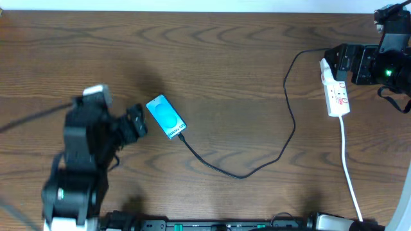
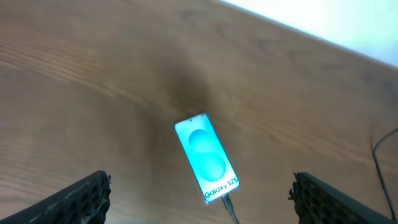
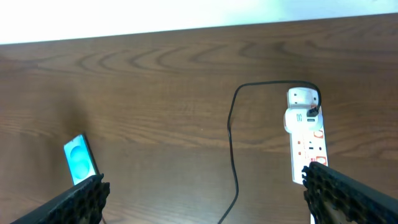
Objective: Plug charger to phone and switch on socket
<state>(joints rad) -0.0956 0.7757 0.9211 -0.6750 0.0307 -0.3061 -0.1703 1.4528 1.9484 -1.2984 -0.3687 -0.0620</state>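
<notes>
**Switch-on pending; charger looks seated**

Phone lies on the worktop, charger apparently in its lower end. Left tool is beside the phone, right tool by the socket; both spread, empty. Advice: press the red switch straight down with one right finger so the socket doesn't skid.

Dark brown table with wavy wood grain, pale white strip beyond its far edge

socket near end: behind right pincer | switch state: too small | charger: cut off at bottom edge
</notes>
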